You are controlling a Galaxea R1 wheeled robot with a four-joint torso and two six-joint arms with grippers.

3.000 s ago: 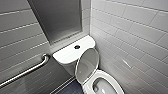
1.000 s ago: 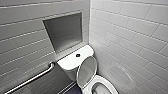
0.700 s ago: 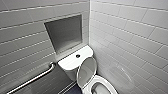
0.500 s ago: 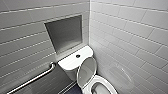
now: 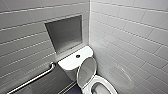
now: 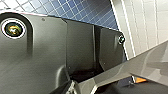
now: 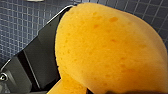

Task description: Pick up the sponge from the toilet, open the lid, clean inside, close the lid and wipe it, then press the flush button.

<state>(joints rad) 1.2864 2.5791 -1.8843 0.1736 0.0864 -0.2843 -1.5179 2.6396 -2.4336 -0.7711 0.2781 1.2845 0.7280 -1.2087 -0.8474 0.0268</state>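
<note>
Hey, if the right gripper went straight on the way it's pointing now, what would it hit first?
Probably the blue tiled floor. The right gripper holds the sponge in front, so the sponge would likely touch down first; the floor's depth is unclear.

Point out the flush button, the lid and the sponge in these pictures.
flush button point(image 5: 78, 56), head view, centre of the dark round disc.
lid point(image 5: 86, 71), head view, middle of its raised inner face.
sponge point(image 7: 110, 50), right wrist view, middle of its orange pored surface.
</note>
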